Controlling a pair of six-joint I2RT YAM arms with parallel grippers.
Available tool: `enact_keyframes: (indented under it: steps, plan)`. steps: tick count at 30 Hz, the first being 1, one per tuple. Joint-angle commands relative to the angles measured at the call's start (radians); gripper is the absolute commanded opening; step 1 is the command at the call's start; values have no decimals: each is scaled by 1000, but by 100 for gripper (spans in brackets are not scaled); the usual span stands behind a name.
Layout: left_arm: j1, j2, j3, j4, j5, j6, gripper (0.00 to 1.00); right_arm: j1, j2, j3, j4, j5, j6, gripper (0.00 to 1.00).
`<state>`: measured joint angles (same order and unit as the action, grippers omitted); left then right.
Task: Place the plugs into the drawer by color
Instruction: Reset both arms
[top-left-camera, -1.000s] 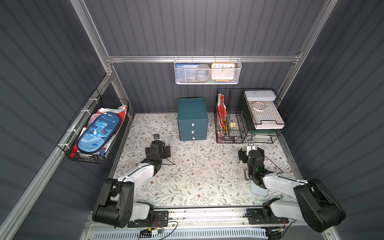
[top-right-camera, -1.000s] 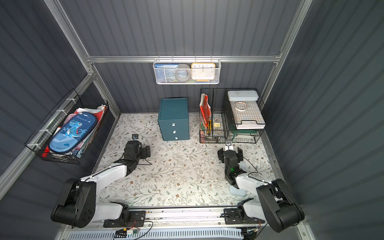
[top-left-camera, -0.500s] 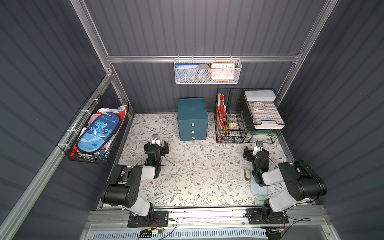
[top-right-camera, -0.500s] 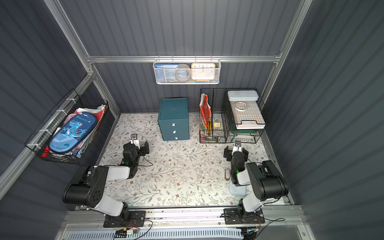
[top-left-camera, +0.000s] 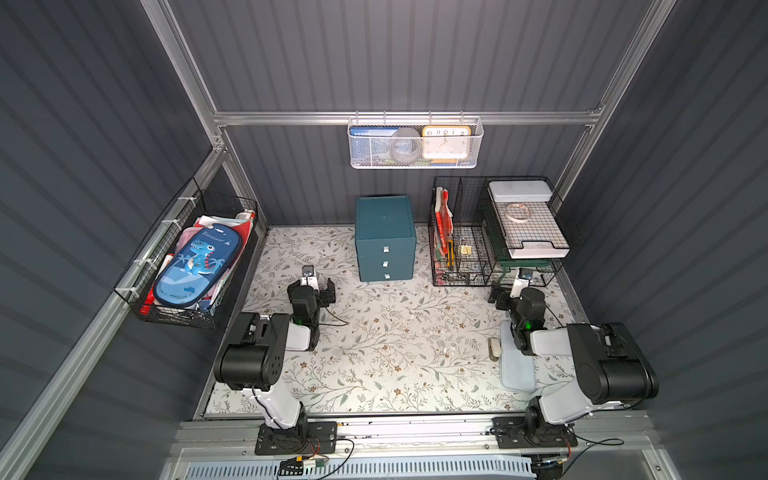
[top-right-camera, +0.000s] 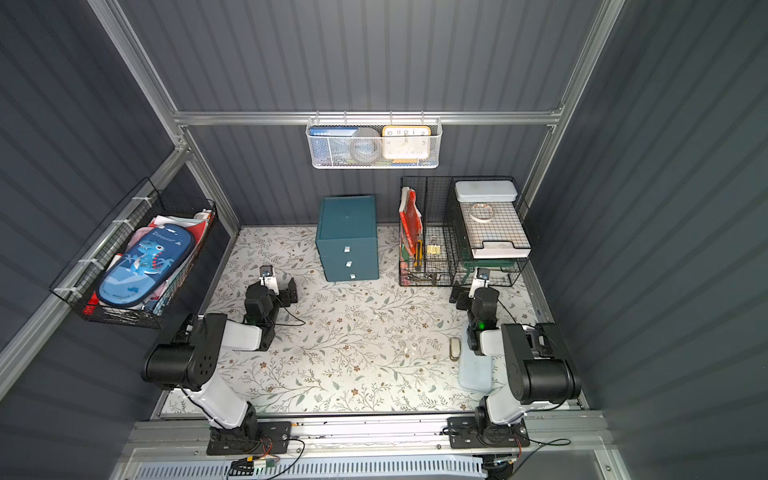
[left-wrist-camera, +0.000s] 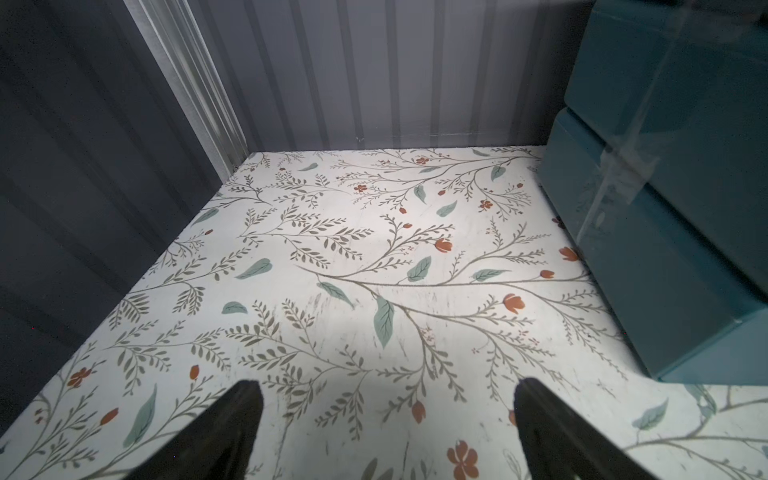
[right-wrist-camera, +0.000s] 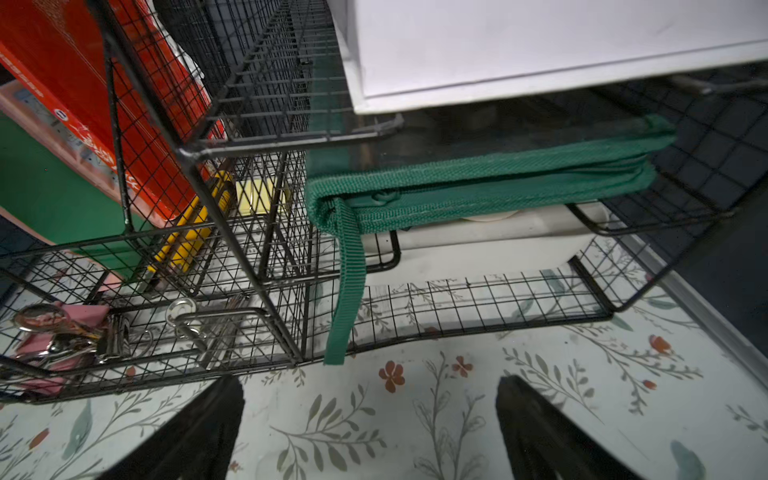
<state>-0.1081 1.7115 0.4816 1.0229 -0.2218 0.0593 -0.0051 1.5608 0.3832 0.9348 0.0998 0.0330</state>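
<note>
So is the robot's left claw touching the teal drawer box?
Apart. The left wrist view shows the left gripper open, with a strip of bare flowery mat between its fingers and the drawer.

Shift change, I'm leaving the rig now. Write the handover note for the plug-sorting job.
Left gripper: open, empty, low over the table, near the drawer.
Right gripper: open, empty, facing the wire-mesh organizer.
All three drawers are shut.
Plugs: none in view on the table or in either gripper. Whether they are inside cannot be seen.
Left to do: open the drawers and check the sorting by color.
</note>
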Motion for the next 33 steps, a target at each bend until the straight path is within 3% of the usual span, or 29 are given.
enact_keyframes:
  steps: [1,13,19,33]
  plan:
    - [5,-1,9,-24,41,-15,99,-6,3,2,1,-23,7,99]
    - [5,-1,9,-25,34,-18,99,-1,5,-3,12,-42,-4,99]
    - [22,2,15,-31,145,7,99,-1,5,-3,13,-45,-4,99]
    - [28,1,14,-29,154,5,99,-21,5,1,5,-78,12,99]
